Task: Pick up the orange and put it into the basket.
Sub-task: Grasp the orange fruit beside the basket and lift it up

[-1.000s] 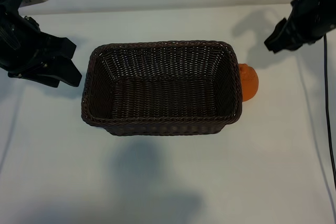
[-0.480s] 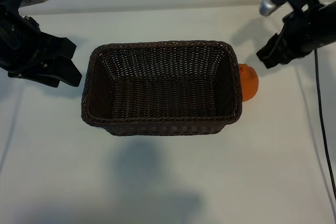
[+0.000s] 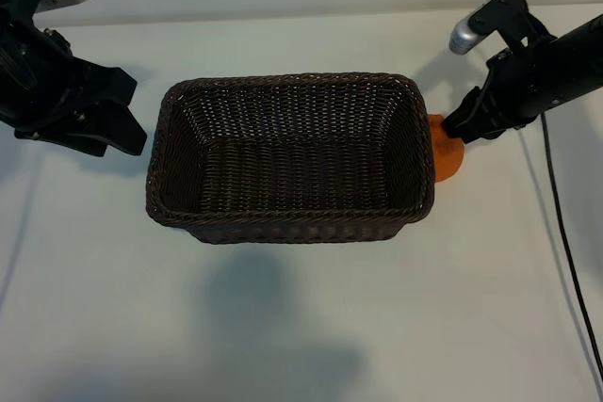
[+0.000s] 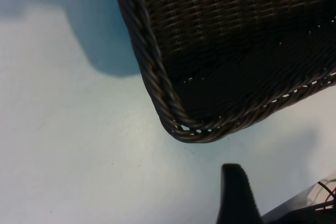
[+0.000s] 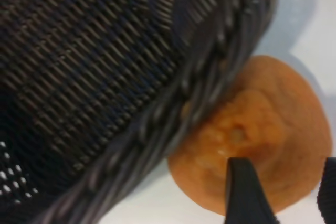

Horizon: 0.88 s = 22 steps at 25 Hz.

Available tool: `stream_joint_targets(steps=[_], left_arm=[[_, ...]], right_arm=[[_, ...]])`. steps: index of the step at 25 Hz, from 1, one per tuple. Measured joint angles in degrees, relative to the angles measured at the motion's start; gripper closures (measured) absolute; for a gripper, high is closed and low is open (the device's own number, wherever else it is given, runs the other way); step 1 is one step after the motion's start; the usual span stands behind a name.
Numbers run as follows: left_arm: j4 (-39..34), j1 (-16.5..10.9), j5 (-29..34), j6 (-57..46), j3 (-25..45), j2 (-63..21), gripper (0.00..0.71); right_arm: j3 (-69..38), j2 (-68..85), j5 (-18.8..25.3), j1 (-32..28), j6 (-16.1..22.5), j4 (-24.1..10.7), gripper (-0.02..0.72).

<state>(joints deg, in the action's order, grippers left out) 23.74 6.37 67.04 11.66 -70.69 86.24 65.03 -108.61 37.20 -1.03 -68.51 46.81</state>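
Reaching for the orange, grasp not yet made

We see the orange (image 3: 450, 152) on the bench (image 3: 301, 327), touching the right end wall of the basket (image 3: 188, 91) and partly tucked under its rim. Our right end effector (image 3: 462, 127) hangs just above the fruit, its fingers (image 5: 244, 192) partly open and holding nothing. We judge the next move calls for lowering those fingers around the orange without snagging the wicker, closing, then lifting over the rim. Our left end effector (image 3: 127, 115) sits idle at the basket's left, open and empty.
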Motion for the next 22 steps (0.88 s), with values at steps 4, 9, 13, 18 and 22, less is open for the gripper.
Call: stream_joint_targets(steps=[4, 9, 13, 18, 22], left_arm=[[0.0, 0.0, -0.05, 0.0, 0.0, 0.0, 0.242], [0.0, 0.0, -0.05, 0.0, 0.0, 0.0, 0.242], [0.0, 0.0, -0.05, 0.13, 0.0, 0.0, 0.242], [0.0, 0.0, -0.05, 0.13, 0.0, 0.0, 0.243], [0.0, 0.0, -0.05, 0.13, 0.0, 0.0, 0.243]], right_arm=[[0.0, -0.15, 0.07, 0.0, -0.82, 0.7, 0.337], [0.0, -0.17, -0.03, 0.0, -1.01, 1.61, 0.337], [0.0, -0.17, -0.28, 0.0, -1.22, 1.98, 0.337], [0.0, -0.17, -1.24, 0.0, -1.22, 2.0, 0.337], [0.0, -0.37, -1.37, 0.0, -1.22, 2.0, 0.337]])
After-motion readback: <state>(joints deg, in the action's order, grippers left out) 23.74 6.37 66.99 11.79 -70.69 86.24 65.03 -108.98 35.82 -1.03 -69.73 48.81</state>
